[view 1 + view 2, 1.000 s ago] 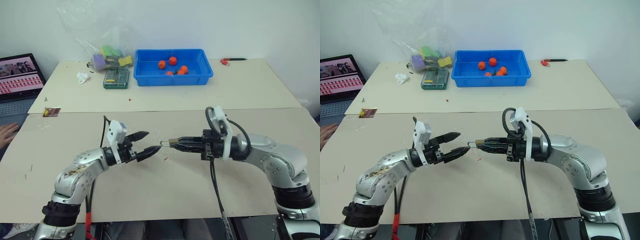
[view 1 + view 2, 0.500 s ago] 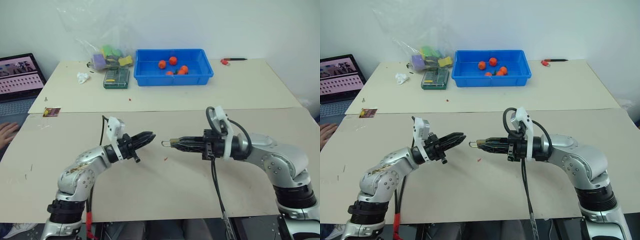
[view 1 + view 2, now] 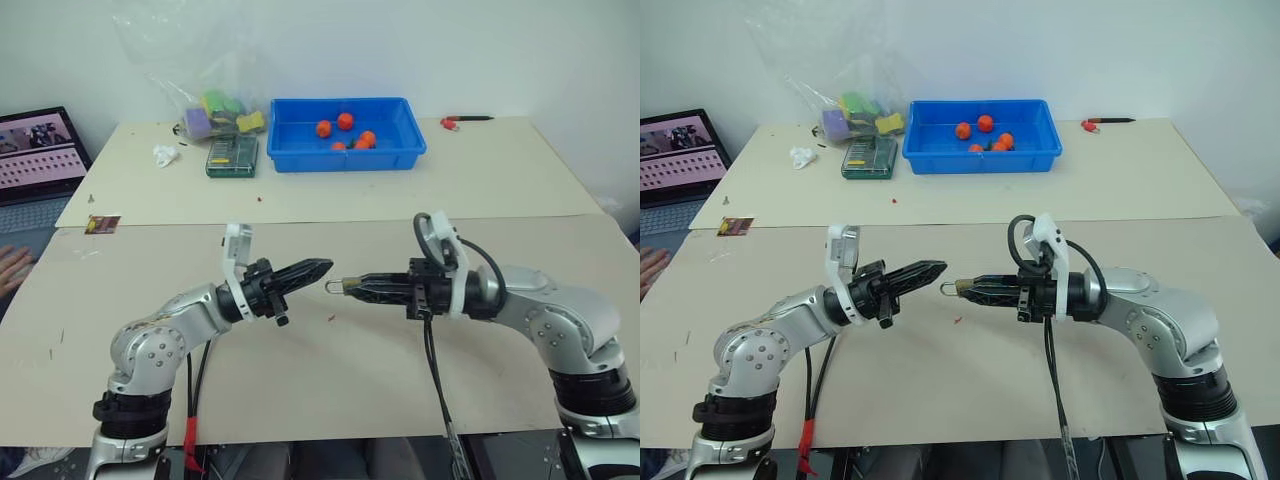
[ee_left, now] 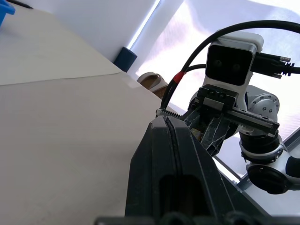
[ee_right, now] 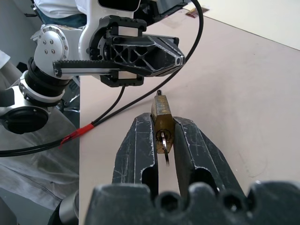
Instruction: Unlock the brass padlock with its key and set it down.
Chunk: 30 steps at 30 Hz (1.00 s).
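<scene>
My right gripper (image 3: 350,286) is held level above the table, pointing left, shut on the brass padlock (image 5: 162,123). The lock's thin silver shackle (image 3: 332,286) pokes out past the fingertips. A small silvery piece that looks like the key (image 5: 164,139) sits in the lock's end facing the wrist. My left gripper (image 3: 326,266) is shut with nothing in it and points right. Its tip hangs just above and left of the shackle, not touching it. The left wrist view shows its shut fingers (image 4: 164,140) aimed at the right hand.
At the back stand a blue bin (image 3: 300,150) with orange balls (image 3: 345,121), a green box (image 3: 232,156) and a plastic bag of coloured items (image 3: 215,108). A red-capped pen (image 3: 465,121) lies at the far right. A laptop (image 3: 35,150) and a person's hand (image 3: 10,268) are at the left. A red speck (image 3: 331,319) lies below the grippers.
My left gripper went from open to shut, rolled, and rose a little to the right, ending just above the shackle. The right gripper and padlock stayed still.
</scene>
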Each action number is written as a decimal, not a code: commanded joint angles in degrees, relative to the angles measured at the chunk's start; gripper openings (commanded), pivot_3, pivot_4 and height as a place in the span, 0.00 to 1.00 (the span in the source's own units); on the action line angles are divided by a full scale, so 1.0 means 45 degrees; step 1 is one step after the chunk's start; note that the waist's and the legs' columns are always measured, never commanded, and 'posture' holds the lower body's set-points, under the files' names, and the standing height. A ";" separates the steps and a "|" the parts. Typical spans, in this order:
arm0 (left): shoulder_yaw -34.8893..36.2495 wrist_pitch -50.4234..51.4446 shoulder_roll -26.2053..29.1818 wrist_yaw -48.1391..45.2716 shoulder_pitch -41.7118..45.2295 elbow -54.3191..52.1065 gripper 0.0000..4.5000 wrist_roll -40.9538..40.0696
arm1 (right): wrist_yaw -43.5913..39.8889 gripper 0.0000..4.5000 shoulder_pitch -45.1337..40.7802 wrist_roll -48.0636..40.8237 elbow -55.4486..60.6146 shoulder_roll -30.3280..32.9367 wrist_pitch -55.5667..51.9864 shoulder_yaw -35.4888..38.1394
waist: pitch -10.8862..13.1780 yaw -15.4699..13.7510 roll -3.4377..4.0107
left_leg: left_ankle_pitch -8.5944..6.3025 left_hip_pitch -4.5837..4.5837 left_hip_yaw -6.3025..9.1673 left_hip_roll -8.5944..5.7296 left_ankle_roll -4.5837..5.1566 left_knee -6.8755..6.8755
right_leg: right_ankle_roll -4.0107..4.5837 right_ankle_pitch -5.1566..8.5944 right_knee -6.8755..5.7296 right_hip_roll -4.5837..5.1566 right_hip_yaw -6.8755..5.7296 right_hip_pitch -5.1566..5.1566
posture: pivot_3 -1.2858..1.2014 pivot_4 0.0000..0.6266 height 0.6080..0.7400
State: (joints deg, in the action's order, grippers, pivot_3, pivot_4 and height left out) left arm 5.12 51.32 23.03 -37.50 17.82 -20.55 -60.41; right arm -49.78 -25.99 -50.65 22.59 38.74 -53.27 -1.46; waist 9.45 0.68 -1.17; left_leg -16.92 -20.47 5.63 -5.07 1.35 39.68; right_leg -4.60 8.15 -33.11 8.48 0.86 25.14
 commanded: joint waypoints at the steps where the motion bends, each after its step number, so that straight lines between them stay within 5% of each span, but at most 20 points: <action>1: -0.0080 0.0092 0.0039 0.0103 -0.0001 -0.0480 0.01 -0.0253 | -0.0074 0.02 -0.0117 -0.0219 0.0387 0.0113 0.0013 0.0351 | 0.0000 -0.0005 0.0000 | 0.0000 -0.0001 0.0000 0.0001 0.0000 0.0000 | 0.0000 0.0000 0.0000 0.0000 0.0000 0.0000 | 0.52 0.24 1.00; 30: -0.0789 0.0580 0.0473 -0.0084 -0.0784 -0.1119 0.01 -0.0794 | 0.0047 0.02 -0.0278 -0.0422 0.0521 0.0324 -0.0140 0.0667 | 0.0000 -0.0011 0.0000 | -0.0001 0.0000 0.0000 0.0001 -0.0001 -0.0001 | 0.0009 0.0005 0.0000 0.0000 0.0002 0.0000 | 0.52 0.24 1.00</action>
State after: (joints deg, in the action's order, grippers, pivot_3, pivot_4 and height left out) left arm 1.39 55.10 24.90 -37.11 14.61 -23.97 -64.04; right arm -49.58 -25.99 -50.85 23.11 39.63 -53.73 -0.95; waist 9.45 0.63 -1.18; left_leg -16.92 -20.47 5.63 -5.06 1.35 39.67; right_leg -4.56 8.18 -33.11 8.48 0.87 25.14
